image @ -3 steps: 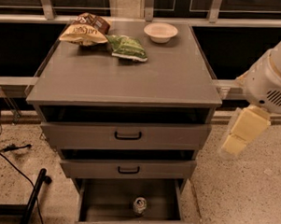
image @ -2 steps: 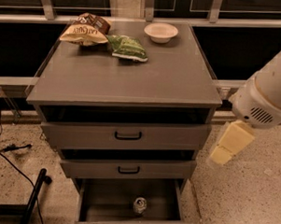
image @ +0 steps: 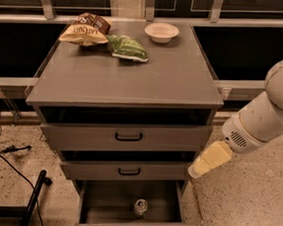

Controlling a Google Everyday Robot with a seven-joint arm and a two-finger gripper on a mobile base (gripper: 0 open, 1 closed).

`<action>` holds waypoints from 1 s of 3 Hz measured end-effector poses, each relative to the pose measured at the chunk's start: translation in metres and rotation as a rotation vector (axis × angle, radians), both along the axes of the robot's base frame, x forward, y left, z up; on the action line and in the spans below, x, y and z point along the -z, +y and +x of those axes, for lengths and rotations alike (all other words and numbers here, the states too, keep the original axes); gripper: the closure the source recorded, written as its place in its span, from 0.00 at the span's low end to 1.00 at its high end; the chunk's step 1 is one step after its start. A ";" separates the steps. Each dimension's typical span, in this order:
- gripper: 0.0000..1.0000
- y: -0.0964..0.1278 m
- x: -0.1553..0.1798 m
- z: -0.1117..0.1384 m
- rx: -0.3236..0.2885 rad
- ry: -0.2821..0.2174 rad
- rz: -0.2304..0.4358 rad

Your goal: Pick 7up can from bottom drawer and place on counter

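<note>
Since the earlier frame the arm had swung down and leftward, bringing the fingers [image: 200, 167] just beside the desk's right edge, level with the middle drawer. Whether they were open or closed could not be told. The 7up can [image: 140, 206] stood upright near the middle of the open bottom drawer [image: 100, 202], below and left of them, probably reachable from above because the drawer was pulled out.

On the desk [image: 133, 81], a brown chip bag [image: 86, 31] lay at the far-left corner, its lettering unreadable. A green bag [image: 128, 47] lay beside it, and a white bowl [image: 161, 32] sat by the far edge. No label showed on the can.
</note>
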State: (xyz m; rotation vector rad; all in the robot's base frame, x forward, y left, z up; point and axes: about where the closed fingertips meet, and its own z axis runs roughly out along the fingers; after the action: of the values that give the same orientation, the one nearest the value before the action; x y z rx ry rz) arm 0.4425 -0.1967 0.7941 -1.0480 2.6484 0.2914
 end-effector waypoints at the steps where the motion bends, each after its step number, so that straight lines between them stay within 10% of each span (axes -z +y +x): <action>1: 0.00 0.000 -0.001 0.000 0.001 -0.001 0.000; 3: 0.00 0.010 0.055 -0.011 0.149 0.129 0.047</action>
State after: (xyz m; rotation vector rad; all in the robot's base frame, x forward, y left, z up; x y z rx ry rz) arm 0.4310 -0.1863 0.7389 -0.8389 2.8015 0.3994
